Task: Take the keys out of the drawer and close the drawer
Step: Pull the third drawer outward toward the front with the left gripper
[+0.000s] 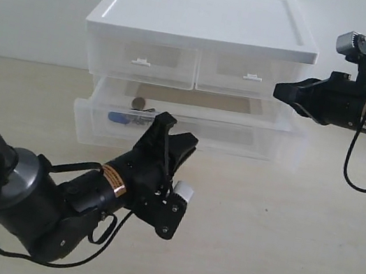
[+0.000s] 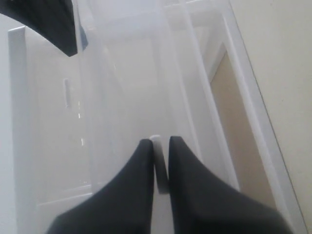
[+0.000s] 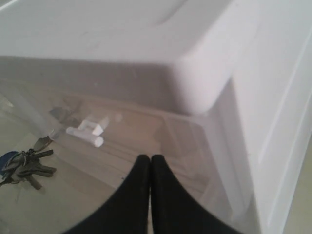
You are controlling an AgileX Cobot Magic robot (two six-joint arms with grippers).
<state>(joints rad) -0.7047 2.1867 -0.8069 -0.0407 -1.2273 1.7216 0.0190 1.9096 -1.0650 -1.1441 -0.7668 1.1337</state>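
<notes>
Left jaws pinch the drawer (image 1: 252, 148) by its tab (image 2: 156, 141); keys (image 1: 121, 117) lie inside.

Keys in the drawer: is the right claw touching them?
Apart. Right wrist view: the keys lie well aside from the shut right gripper, a plain gap between.

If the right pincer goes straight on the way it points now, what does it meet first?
Probably the floor of the open drawer, just beyond the shut right pincer. The keys lie off that line. Depth is unclear.
</notes>
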